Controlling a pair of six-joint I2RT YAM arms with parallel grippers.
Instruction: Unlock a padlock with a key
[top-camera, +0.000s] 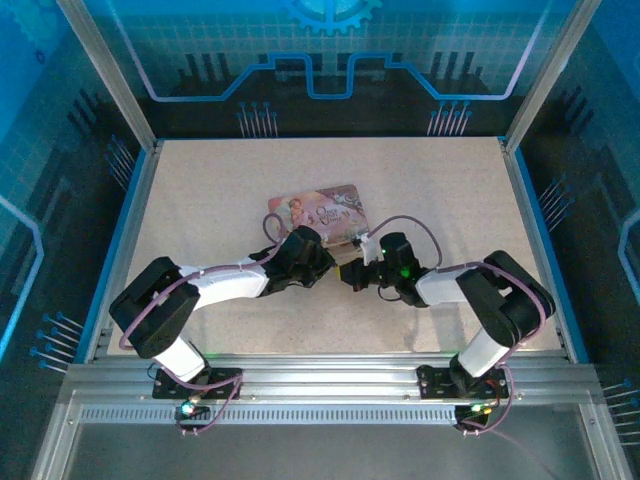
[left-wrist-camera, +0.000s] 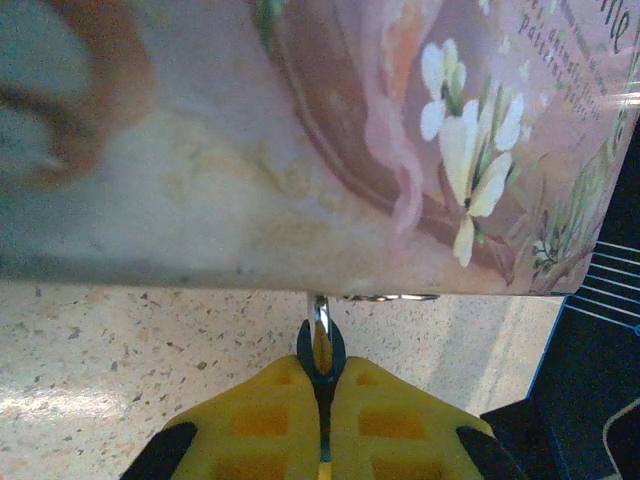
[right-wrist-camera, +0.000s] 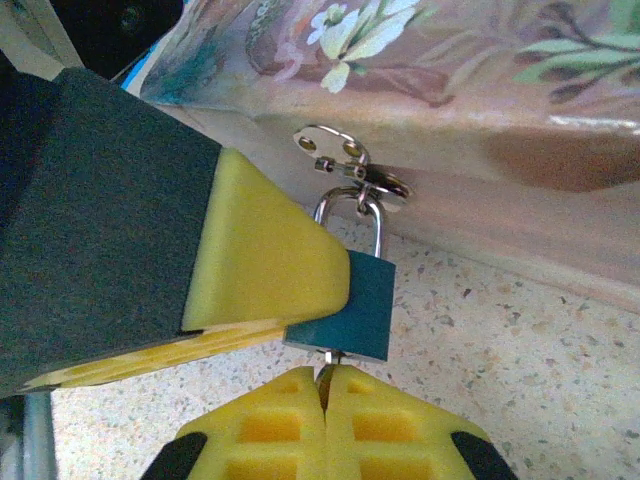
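Note:
The padlock (right-wrist-camera: 350, 300) has a small teal-blue body and a silver shackle, and it hangs from the metal hasp (right-wrist-camera: 345, 160) on the pink pictured tin box (right-wrist-camera: 470, 90). My left gripper (left-wrist-camera: 322, 375) is shut on the padlock (left-wrist-camera: 338, 352), which shows edge-on; in the right wrist view its yellow pad (right-wrist-camera: 265, 250) presses the lock's left side. My right gripper (right-wrist-camera: 324, 385) is shut on the key (right-wrist-camera: 327, 362), a thin sliver going into the lock's underside. In the top view the two grippers (top-camera: 328, 264) (top-camera: 353, 272) meet in front of the box, hiding lock and key.
The tin box (top-camera: 320, 212) lies flat mid-table, just beyond both grippers. The speckled tabletop (top-camera: 200, 190) is bounded by blue side rails and an aluminium frame (top-camera: 130, 100). Both arms fold inward from their bases at the near edge.

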